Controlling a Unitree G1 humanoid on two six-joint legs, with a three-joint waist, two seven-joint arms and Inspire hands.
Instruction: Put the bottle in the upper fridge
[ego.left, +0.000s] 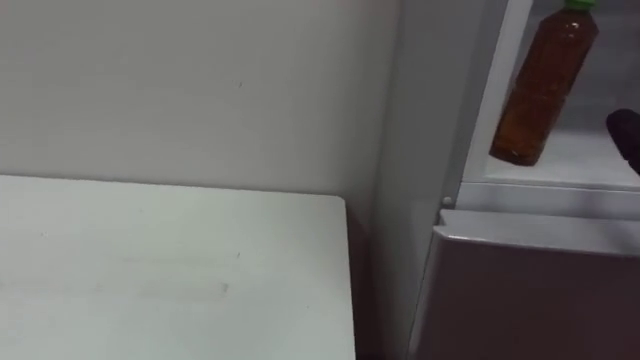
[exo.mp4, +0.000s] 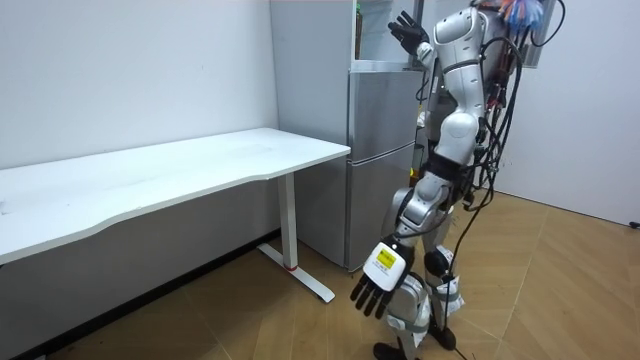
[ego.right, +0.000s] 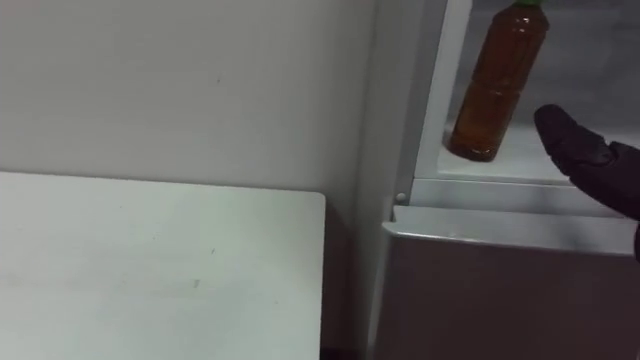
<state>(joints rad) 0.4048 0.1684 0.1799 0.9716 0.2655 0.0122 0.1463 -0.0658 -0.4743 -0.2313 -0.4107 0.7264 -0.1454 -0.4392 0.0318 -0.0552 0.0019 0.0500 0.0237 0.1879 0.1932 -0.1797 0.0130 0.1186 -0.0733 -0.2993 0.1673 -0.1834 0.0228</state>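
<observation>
A brown bottle (ego.left: 542, 85) with a green cap stands upright on the white shelf (ego.left: 590, 160) of the upper fridge compartment, near its left wall. My right hand (ego.right: 585, 150) is open, just to the right of the bottle and apart from it. In the room view that hand (exo.mp4: 405, 30) is raised at the top of the fridge (exo.mp4: 380, 150) with its fingers spread. My left hand (exo.mp4: 378, 285) hangs open by my side, holding nothing.
The shut lower fridge door (ego.left: 540, 290) is right below the shelf. A white table (ego.left: 170, 270) stands against the wall to the left of the fridge, with a narrow gap between them. I stand directly at the fridge on a wooden floor (exo.mp4: 560, 290).
</observation>
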